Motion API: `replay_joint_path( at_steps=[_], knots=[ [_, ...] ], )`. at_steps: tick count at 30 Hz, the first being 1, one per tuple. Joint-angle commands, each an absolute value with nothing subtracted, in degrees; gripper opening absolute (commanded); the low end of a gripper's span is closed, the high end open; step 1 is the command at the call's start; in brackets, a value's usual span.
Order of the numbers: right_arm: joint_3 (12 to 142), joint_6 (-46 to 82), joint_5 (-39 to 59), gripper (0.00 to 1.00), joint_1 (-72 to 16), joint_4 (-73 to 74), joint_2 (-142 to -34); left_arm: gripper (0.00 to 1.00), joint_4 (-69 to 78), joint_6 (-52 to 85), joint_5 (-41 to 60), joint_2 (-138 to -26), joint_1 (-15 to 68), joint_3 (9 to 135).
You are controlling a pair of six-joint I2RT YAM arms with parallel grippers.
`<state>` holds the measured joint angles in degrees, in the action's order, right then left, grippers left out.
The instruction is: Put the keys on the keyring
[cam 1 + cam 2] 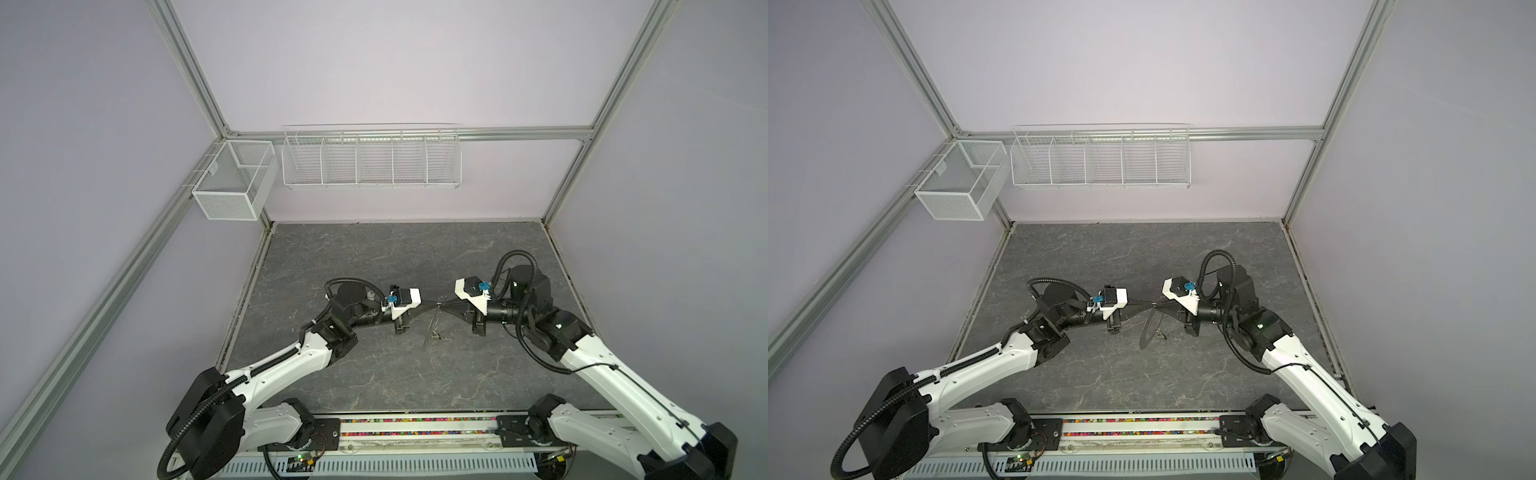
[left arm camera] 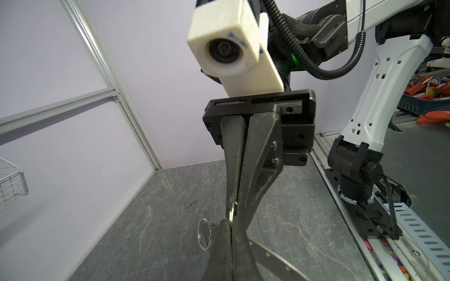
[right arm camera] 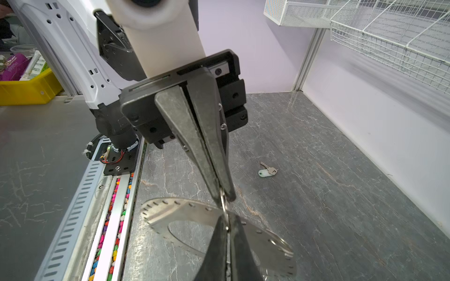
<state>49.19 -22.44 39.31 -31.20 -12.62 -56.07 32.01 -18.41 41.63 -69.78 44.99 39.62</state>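
Both jaws are closed, the fingers meeting with no gap at the tips. The left gripper [image 2: 230,226] and the right gripper [image 3: 227,228] stand tip to tip over the middle of the table [image 3: 316,194], each pinching the same small wire ring [image 3: 222,203] from opposite sides. I cannot tell whether either jaw also nips the keyring's rim.

The keyring [image 3: 180,214] sits right at the tips. It is a flat, wide band of dull grey metal with a large central hole and a row of small holes along its rim. In both top views it hangs below the meeting point, showing as a thin dark strip in the left one and a long grey oval in the right one. The wire ring seems to pass through one of the rim holes, but the fingers hide the joint.

A second wire ring [image 2: 204,234] shows just beside the left fingers. What it carries is unclear.

One key [image 3: 267,171], silver with a white oblong tag, lies flat on the table, apart from both grippers and the keyring.
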Motion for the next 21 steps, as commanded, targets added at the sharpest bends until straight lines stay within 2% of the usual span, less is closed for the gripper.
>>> replay_joint_path(
  at_steps=[1,3,5,15,21],
  knots=[
    [50.88,-25.15,38.8,0.07,-30.99,-16.95,-56.68,0.13,26.98,-22.67,40.28,-69.43,44.8,42.13],
    [52.56,-26.78,37.79,0.07,-30.98,-20.01,-56.93,0.22,19.14,-27.41,38.31,-68.47,44.82,44.21],
    [53.44,-28.21,37.1,0.07,-31.02,-22.67,-57.24,0.24,10.26,-33.19,36.86,-67.66,44.82,46.84],
    [56.77,-31.46,36.84,0.07,-31.36,-28.67,-60.37,0.25,-7.58,-43.85,32.91,-68.9,47.03,54.51],
    [57.21,-31.46,36.94,0.07,-31.8,-28.65,-61.25,0.25,-8.78,-43.42,33.52,-69.88,47.76,55.35]
  ],
)
